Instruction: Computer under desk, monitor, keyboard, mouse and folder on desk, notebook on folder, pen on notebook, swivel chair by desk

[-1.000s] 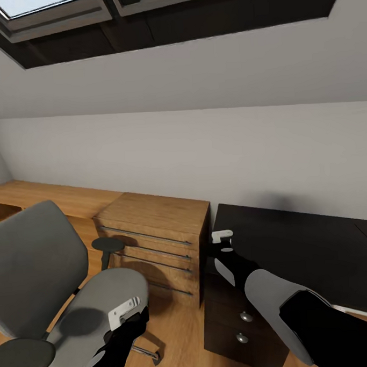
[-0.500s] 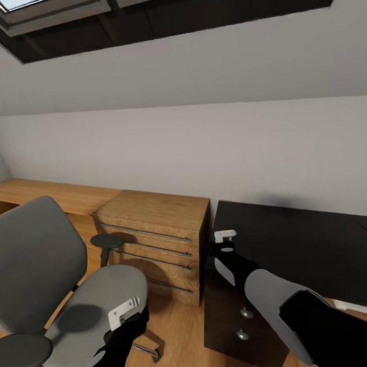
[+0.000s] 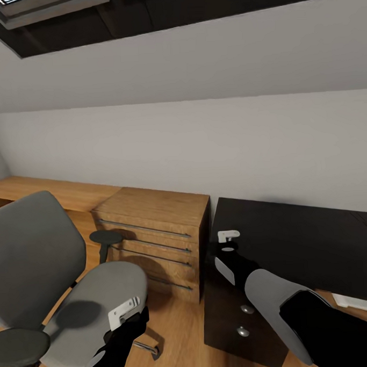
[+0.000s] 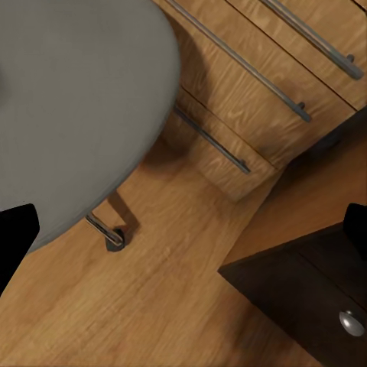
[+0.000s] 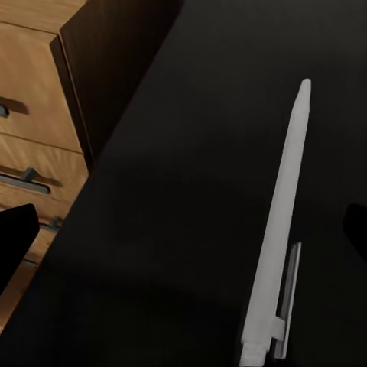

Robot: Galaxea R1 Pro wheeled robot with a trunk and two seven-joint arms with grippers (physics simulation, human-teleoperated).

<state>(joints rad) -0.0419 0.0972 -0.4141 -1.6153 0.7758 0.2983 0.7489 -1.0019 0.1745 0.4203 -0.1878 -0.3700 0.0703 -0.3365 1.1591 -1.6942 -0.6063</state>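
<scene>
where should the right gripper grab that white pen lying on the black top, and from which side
Take the slim white pen across the bare middle of its barrel, coming straight down from above. It lies flat on the glossy black cabinet top, so only the two long sides are free. Set the jaws crosswise to its length, clear of the clip near the blunt end, which would probably tip the grip.

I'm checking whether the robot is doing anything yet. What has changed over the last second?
The head camera has tilted slightly down: the whole picture slid upward, so less of the skylight shows. Nothing was taken or let go. The swivel chair, wooden drawers and black cabinet stay put. The left gripper hangs by the seat, the right gripper above the pen.
</scene>
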